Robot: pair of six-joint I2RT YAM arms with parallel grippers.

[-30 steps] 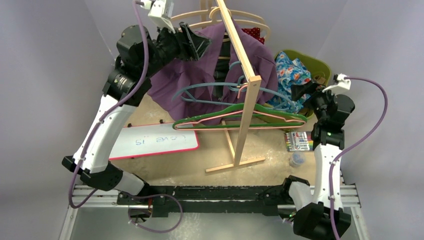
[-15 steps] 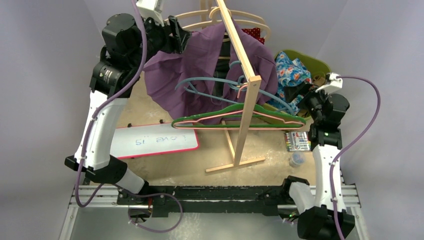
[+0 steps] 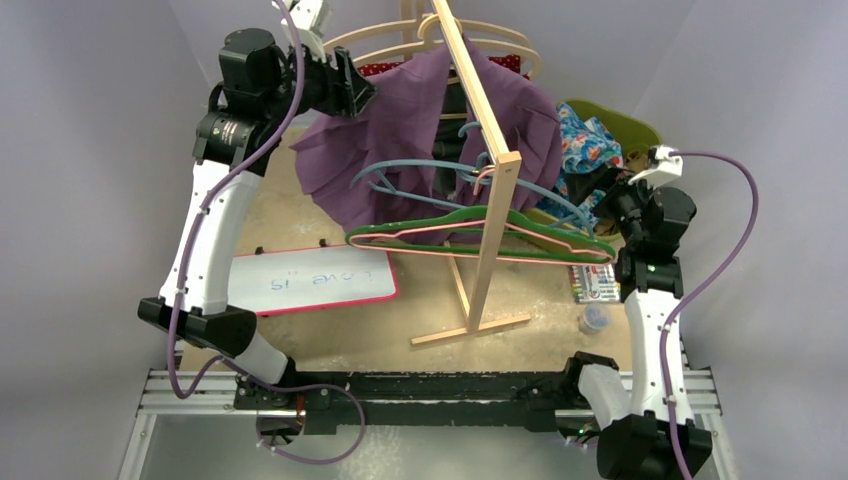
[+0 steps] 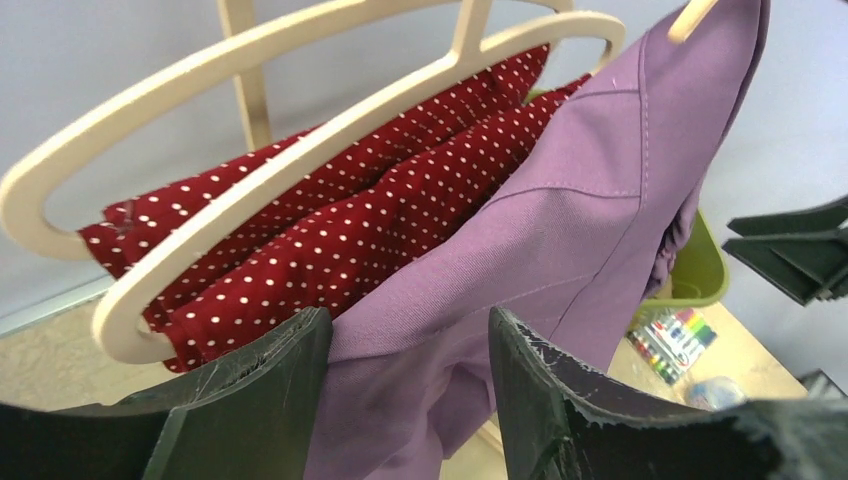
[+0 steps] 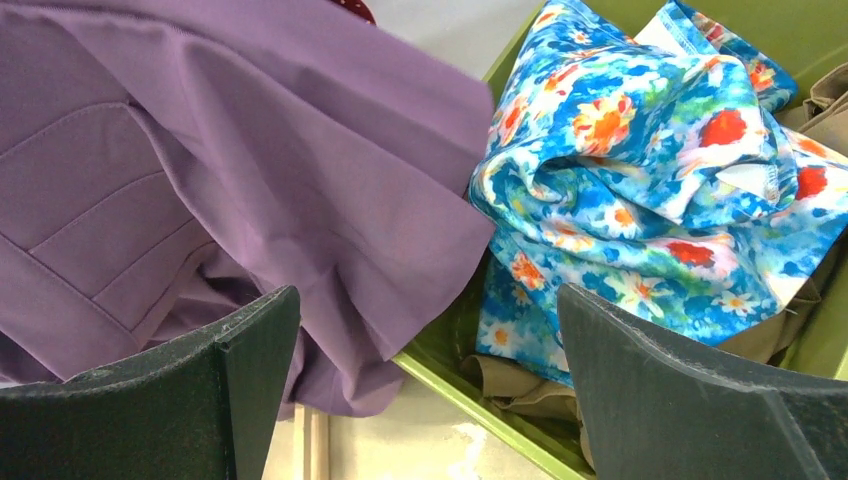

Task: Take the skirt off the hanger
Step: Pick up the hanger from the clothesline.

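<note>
The purple skirt (image 3: pixel 400 140) hangs over the top of the wooden rack (image 3: pixel 490 170), on a cream hanger whose tip (image 4: pixel 690 15) pokes out of its waist. My left gripper (image 3: pixel 352 85) is high at the skirt's upper left corner, part open, with some of the skirt (image 4: pixel 560 230) showing between its fingers (image 4: pixel 250 400). A red dotted garment (image 4: pixel 350 220) hangs on the cream hangers (image 4: pixel 300 150) just behind. My right gripper (image 3: pixel 608 190) is open and empty, by the skirt's right hem (image 5: pixel 250 150) and the bin.
A green bin (image 3: pixel 620 125) at right holds a floral cloth (image 5: pixel 650 170) and tan fabric. Green, pink and blue empty hangers (image 3: pixel 480 235) hang low on the rack. A whiteboard (image 3: pixel 310 285), a marker pack (image 3: pixel 597 283) and a small cup (image 3: pixel 594 320) lie on the table.
My left gripper has pulled back to the left, still part open. My right gripper has edged in toward the skirt's right hem.
</note>
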